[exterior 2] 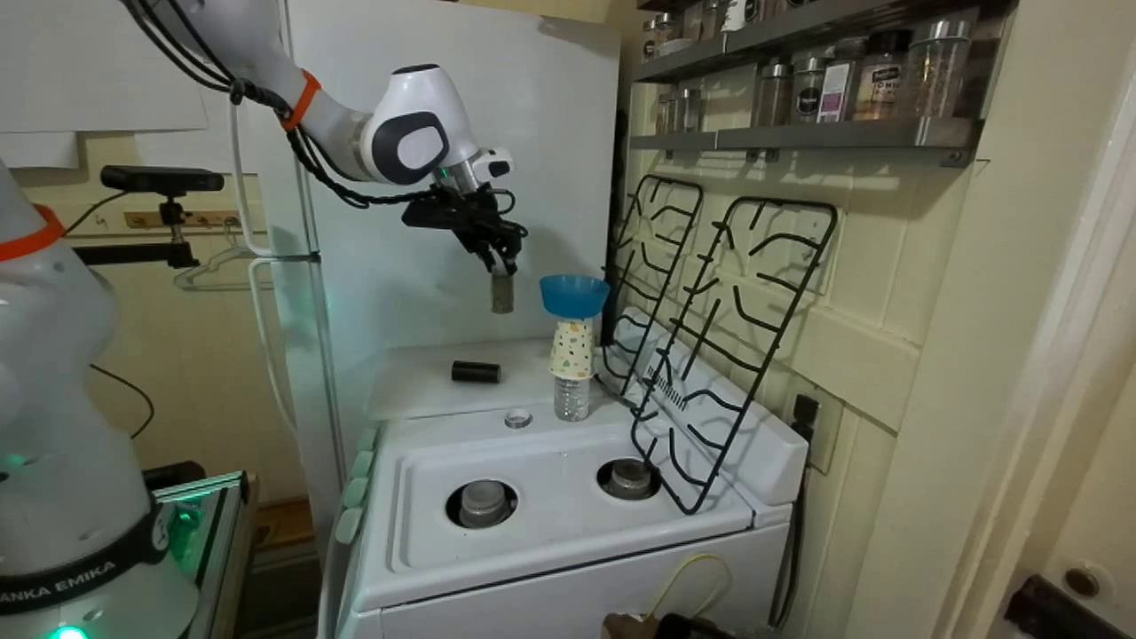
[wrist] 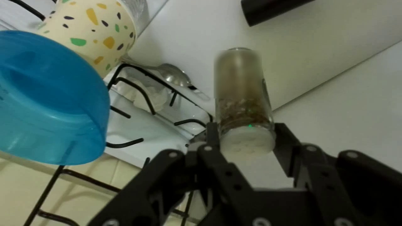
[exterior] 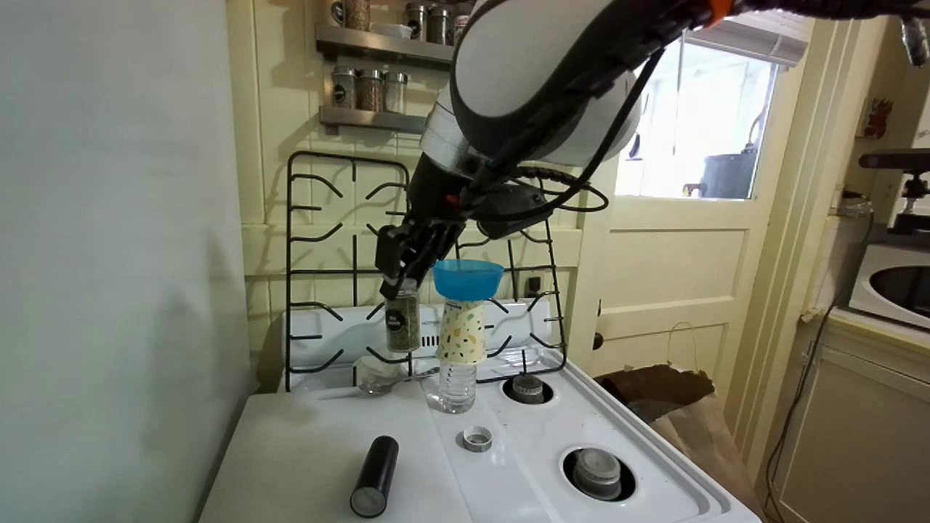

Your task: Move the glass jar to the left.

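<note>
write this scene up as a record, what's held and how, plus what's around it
gripper: shut on glass jar
jar pose: roughly upright, held clear of the stove, not yet set down
beside jar: blue bowl, not touching
stack: blue bowl on spotted cup, clear bottle underneath
on its side: black cylinder
back: black grates, leaning

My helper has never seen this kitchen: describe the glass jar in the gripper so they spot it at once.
Find the white stove, then the blue bowl atop a speckled cup. Beside that bowl, the gripper holds the glass jar with its dark round label. Unlike the jars on the shelves, this one hangs in mid-air.
</note>
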Action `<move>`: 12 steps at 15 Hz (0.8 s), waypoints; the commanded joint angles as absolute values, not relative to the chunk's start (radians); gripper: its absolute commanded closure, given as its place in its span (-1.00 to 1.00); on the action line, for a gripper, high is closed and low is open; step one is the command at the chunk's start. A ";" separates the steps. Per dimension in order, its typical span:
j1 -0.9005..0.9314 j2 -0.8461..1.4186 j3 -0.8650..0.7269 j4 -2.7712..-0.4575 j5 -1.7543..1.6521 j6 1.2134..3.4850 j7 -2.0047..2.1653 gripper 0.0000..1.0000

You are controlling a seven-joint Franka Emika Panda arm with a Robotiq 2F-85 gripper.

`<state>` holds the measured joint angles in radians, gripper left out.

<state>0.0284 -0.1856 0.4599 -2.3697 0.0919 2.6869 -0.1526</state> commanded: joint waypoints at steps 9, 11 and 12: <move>-0.172 -0.075 0.683 -2.325 -0.279 2.737 0.504 0.57; -0.186 -0.032 0.696 -2.310 -0.360 2.741 0.601 0.57; -0.184 -0.001 0.698 -2.296 -0.397 2.732 0.623 0.57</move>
<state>-0.1581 -0.0847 0.6720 -2.3367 -0.2817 2.7205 0.5094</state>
